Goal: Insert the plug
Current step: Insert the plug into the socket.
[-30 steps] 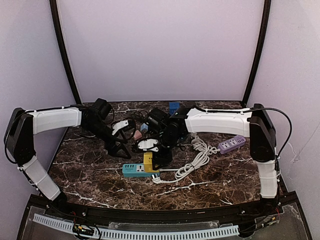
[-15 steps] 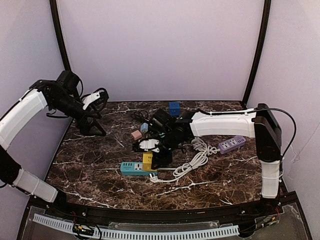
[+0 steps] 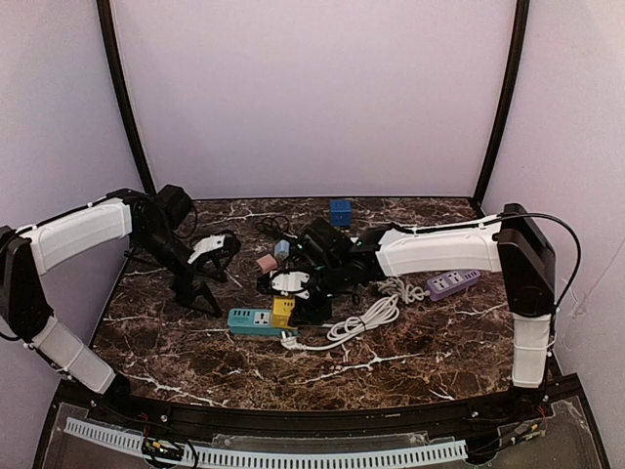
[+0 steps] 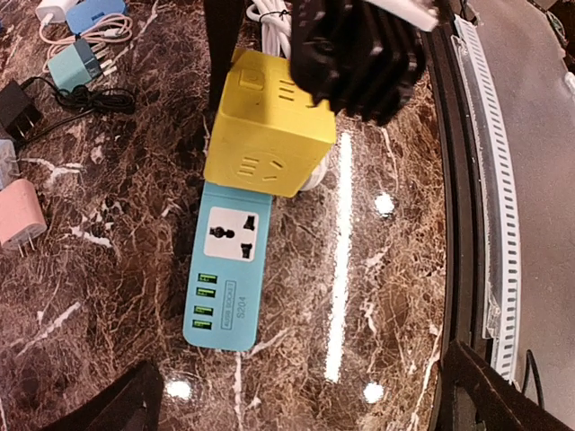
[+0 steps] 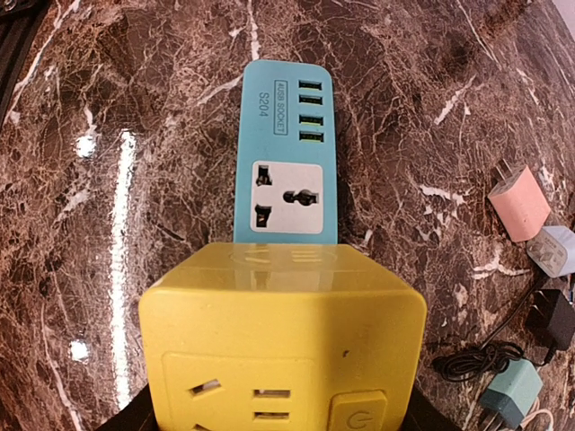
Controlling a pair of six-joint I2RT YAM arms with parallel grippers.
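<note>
A yellow cube plug adapter [image 3: 283, 311] stands over the right end of a teal power strip [image 3: 254, 321] lying on the marble table [image 3: 195, 362]. My right gripper [image 3: 299, 302] is shut on the yellow cube [image 5: 283, 350], with the strip's [image 5: 286, 157] free universal socket and USB ports showing beyond it. The cube hides where it meets the strip. My left gripper [image 3: 201, 293] is open and empty, just left of the strip. In the left wrist view the cube [image 4: 269, 135] and strip [image 4: 225, 278] lie ahead of my spread left fingertips [image 4: 117, 404].
The strip's white cable [image 3: 363, 318] coils to the right. A pink charger [image 3: 265, 263], a light blue charger [image 3: 281, 249] and a black adapter lie behind the strip. A blue cube [image 3: 340, 211] sits at the back and a purple power strip [image 3: 453, 283] at the right.
My left arm has swung up to the far left and partly back down, to above the table beside the strip. My right gripper, the cube and the strip have shifted slightly left.
</note>
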